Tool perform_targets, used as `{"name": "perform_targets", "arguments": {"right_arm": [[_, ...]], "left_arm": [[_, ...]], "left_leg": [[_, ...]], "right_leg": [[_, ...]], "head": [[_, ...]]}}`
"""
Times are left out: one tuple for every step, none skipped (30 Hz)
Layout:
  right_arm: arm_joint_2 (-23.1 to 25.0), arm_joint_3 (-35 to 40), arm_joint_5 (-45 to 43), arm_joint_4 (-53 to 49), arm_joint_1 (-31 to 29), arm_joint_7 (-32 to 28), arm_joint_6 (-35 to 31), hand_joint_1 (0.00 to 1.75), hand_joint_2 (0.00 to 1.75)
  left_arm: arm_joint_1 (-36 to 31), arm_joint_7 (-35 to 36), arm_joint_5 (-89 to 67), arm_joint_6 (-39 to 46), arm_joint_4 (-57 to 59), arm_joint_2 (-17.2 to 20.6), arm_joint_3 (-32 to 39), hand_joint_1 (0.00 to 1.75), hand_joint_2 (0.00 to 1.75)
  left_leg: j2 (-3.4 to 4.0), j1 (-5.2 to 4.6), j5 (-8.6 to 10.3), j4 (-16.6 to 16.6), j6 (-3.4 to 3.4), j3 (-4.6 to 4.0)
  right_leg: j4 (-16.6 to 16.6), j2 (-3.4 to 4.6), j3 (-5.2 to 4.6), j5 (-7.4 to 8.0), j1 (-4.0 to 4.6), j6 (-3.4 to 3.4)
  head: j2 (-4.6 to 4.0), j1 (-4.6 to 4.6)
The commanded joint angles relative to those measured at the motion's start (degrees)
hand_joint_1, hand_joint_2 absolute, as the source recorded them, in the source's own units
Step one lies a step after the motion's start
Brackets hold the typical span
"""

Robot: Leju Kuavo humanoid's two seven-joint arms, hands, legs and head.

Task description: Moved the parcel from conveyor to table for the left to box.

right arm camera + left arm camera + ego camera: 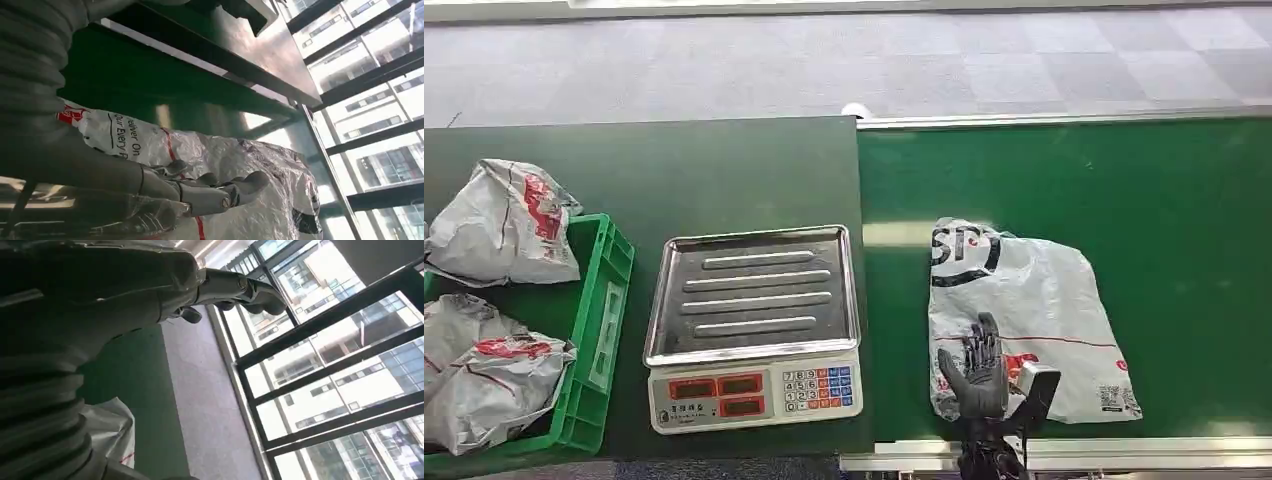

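A grey-white plastic parcel (1034, 310) with black and red print lies flat on the green conveyor belt (1144, 200). My right hand (979, 372) lies over the parcel's near left corner, fingers stretched out along its top and holding nothing. In the right wrist view the same fingers (210, 192) rest on the crinkled parcel (250, 160). My left hand (235, 290) is raised in the left wrist view, fingers loosely apart, with nothing in it.
A steel-topped weighing scale (754, 320) stands on the dark table (674, 170) left of the belt. Further left, a green crate (599, 330) holds several grey parcels, with another parcel (504, 225) across its far rim. The conveyor's metal rail (1124, 452) runs along the near edge.
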Motion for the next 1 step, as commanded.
{"name": "perform_targets", "arguments": {"right_arm": [[-0.8,-1.7,0.0,0.0,-0.8,0.1,-0.4,0.00,1.75]], "left_arm": [[2.4,0.0,1.2,-1.3,-2.2,-1.0,0.0,0.00,1.75]], "left_leg": [[-0.16,0.00,0.01,0.0,0.06,0.07]], "right_leg": [[-0.1,-0.11,0.12,-0.03,0.01,0.02]], "head": [[0.00,0.00]]}}
